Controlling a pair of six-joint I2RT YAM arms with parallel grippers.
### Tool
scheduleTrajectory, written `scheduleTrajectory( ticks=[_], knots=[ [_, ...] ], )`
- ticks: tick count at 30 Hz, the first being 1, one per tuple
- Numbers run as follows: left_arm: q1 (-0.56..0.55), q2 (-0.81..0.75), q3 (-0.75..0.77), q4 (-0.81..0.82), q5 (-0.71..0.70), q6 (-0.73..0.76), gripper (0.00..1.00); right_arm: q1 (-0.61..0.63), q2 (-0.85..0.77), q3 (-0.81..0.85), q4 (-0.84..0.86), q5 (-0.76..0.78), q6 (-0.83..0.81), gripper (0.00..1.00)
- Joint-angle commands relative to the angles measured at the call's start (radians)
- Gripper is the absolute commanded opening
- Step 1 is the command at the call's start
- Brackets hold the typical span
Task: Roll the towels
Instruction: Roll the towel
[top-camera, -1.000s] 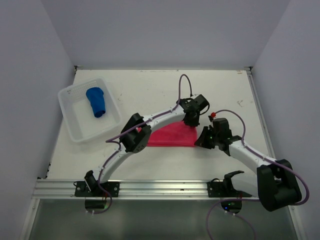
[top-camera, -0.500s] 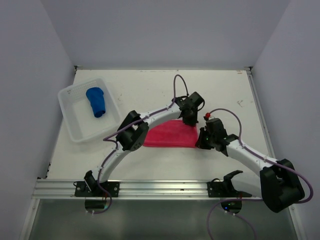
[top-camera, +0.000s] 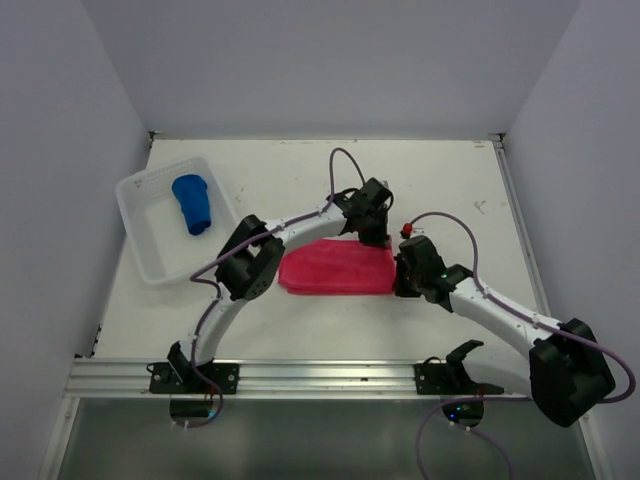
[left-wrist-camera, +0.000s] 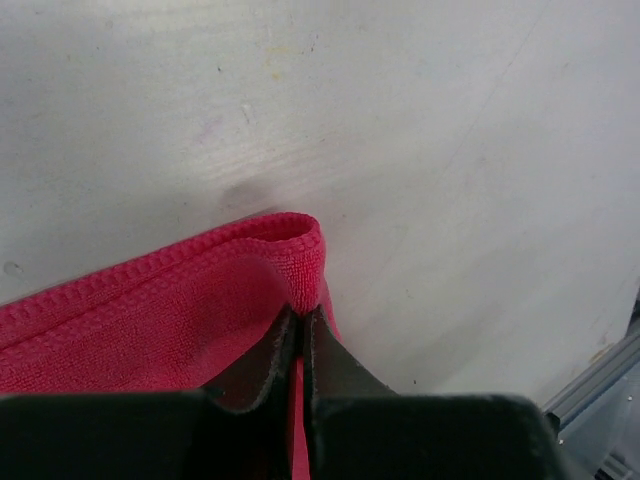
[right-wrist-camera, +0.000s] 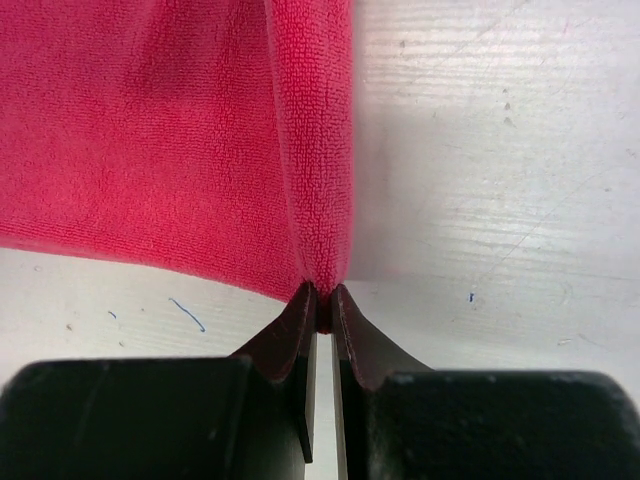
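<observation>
Shifted left since before, left gripper (left-wrist-camera: 302, 322) and right gripper (right-wrist-camera: 320, 300) each pinch the pink-red towel (top-camera: 335, 268) at its right edge.

Towel: the red towel (right-wrist-camera: 150, 130) fills the upper left; its right edge is doubled into a thick fold running down to the gripper.
Gripper: the right gripper (right-wrist-camera: 320, 300) pinches the bottom of that fold, fingers nearly touching.
Table: the white table (right-wrist-camera: 500, 150) is scuffed, with small blue marks below the towel.
</observation>
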Motion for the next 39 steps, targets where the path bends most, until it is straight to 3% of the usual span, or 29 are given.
scheduleTrajectory(
  ticks=[1,14,39],
  knots=[
    [0.046,-0.097,-0.021,0.148,0.037,-0.022,0.0,0.046,-0.025,0.048,-0.086,0.134,-0.005,0.0],
    [0.066,-0.132,-0.154,0.296,0.104,-0.001,0.0,0.184,0.059,0.142,-0.189,0.357,0.033,0.0],
    [0.106,-0.171,-0.256,0.355,0.145,0.084,0.0,0.25,0.17,0.196,-0.088,0.267,0.08,0.0]
  ],
)
